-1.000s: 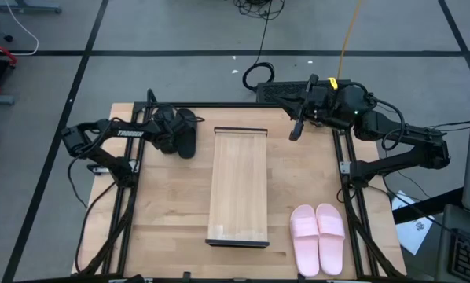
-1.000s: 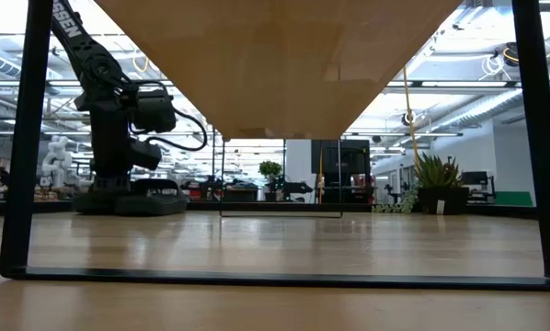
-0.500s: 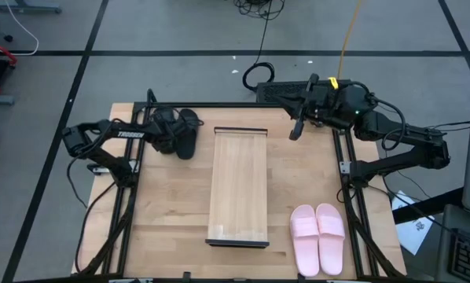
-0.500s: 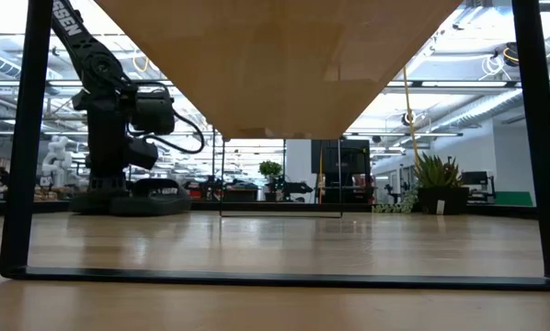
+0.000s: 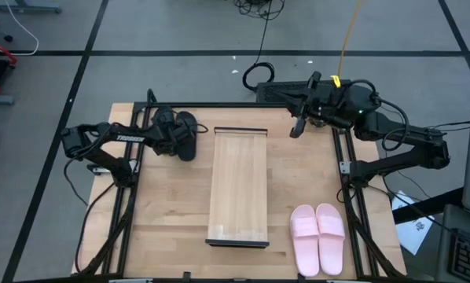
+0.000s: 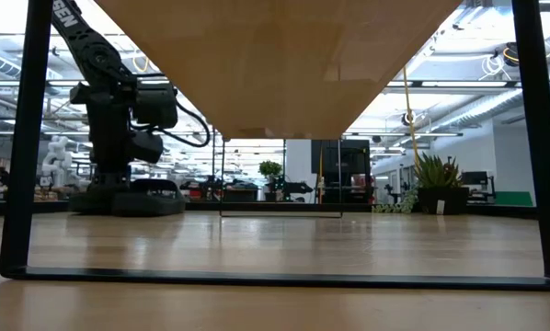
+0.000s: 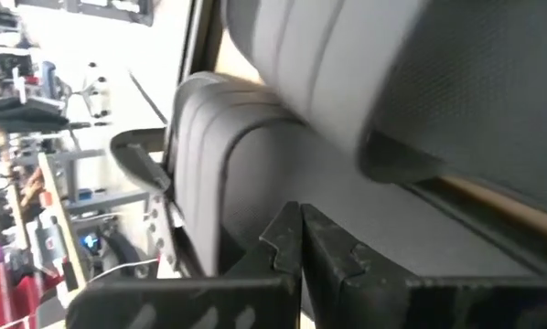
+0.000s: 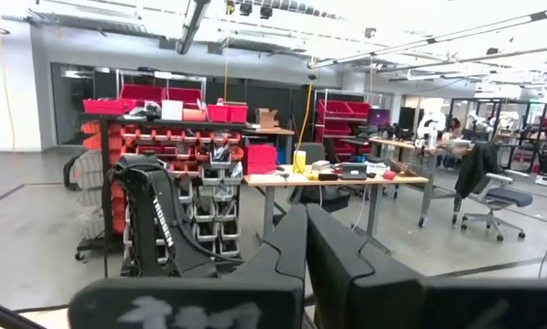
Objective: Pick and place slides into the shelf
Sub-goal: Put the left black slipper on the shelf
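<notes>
The left pincer [image 5: 174,134] sits low in the upper left of the high view, right over the black slides [image 5: 184,134]. From its wrist camera its two dark fingers [image 7: 296,239] look pressed together at the tips, nosing against the ribbed black slide strap [image 7: 255,174]; I cannot tell whether anything is pinched between them. Behind it the left arm stretches nearly flat across the worktop [image 5: 164,212], reaching from its base at the left edge toward the shelf. In the low view that arm comes down at the left with its wrist bent over the black pair.

The right pincer [image 5: 296,126] hangs at the upper right of the high view, fingers drawn together and holding nothing, pointed out at the room. Its arm is folded back on itself along the right side of the worktop.

The shelf [image 5: 239,187] lies lengthwise in the middle, bare. The pink slides [image 5: 318,237] rest side by side at the lower right, well apart from both arms.
</notes>
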### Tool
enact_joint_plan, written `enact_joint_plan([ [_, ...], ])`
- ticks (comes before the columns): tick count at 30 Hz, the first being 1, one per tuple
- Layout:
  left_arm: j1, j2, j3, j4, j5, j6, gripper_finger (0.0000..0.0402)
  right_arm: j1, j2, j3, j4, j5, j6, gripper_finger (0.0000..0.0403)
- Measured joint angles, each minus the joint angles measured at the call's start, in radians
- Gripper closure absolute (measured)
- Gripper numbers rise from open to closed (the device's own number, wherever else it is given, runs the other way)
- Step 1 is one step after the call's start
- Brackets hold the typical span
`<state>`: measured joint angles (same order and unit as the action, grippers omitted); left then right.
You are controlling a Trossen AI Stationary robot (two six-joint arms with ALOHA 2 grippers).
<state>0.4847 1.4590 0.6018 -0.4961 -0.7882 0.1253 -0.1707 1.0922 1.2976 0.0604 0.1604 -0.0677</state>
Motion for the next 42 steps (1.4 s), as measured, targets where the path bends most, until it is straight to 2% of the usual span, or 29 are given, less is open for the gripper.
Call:
enact_joint_plan([
  [11,0.024,0.000,0.000,-0.016,-0.019,0.018,0.0375,0.000,0.021,0.000,0.000,-0.002,0.004,0.0403],
  [15,0.052,0.000,0.000,-0.055,0.049,-0.017,0.0346,0.000,0.021,0.000,-0.001,-0.003,0.004,0.0403],
  [18,0.060,0.000,0.000,-0.093,0.059,-0.044,0.0318,0.000,0.023,0.000,0.000,-0.003,0.004,0.0403],
  [24,0.049,-0.001,0.000,-0.131,0.017,-0.063,0.0262,0.000,0.026,0.000,0.001,-0.003,0.003,0.0403],
  [29,0.037,0.000,0.000,-0.127,-0.066,-0.050,0.0231,0.000,0.035,0.000,0.004,-0.003,0.002,0.0403],
  [35,0.041,0.000,0.000,-0.036,-0.021,0.005,0.0223,0.000,0.062,0.000,0.053,-0.001,0.002,0.0403],
  [39,0.059,-0.001,0.000,0.049,-0.024,0.068,0.0222,0.000,0.079,0.000,0.064,-0.001,0.003,0.0403],
  [42,0.064,-0.001,0.000,0.050,-0.039,0.075,0.0222,0.000,0.088,0.000,0.062,-0.001,0.003,0.0403],
])
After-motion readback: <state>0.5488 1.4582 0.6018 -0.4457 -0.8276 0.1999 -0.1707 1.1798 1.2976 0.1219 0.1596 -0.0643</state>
